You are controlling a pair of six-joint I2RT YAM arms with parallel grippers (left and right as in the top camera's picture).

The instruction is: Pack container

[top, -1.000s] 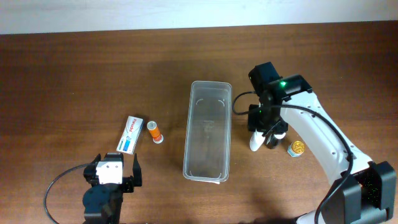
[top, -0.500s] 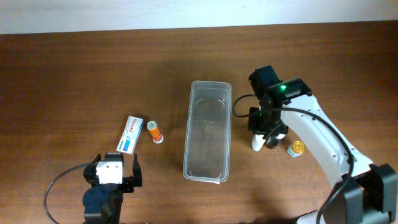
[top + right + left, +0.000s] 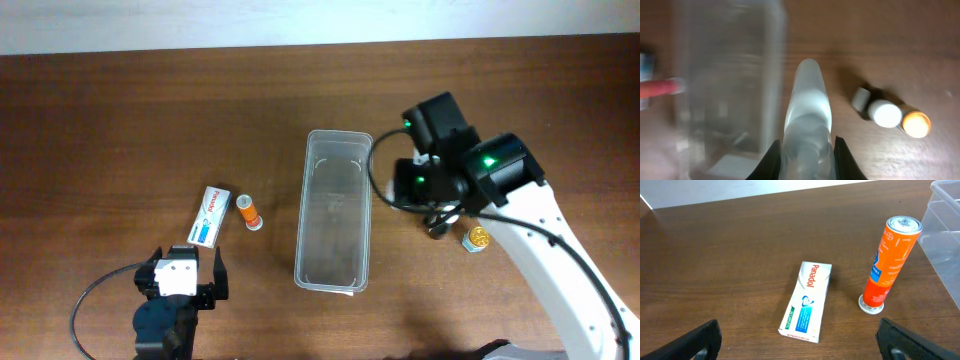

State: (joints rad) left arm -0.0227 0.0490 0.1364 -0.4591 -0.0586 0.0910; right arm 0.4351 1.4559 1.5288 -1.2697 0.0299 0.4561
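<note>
The right gripper (image 3: 806, 159) squeezes a white bottle (image 3: 808, 107), just right of the container (image 3: 334, 215) mid-frame. Next it should carry it left over the container and let go. The left gripper (image 3: 805, 351) is wide open

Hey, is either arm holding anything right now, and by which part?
The right gripper pinches a white bottle by one end; the left gripper is open and empty.

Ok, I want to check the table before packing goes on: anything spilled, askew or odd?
Nothing spilled or damaged. One small oddity: the orange tube beside the Panadol box seems to stand upside down, on its white cap.
</note>
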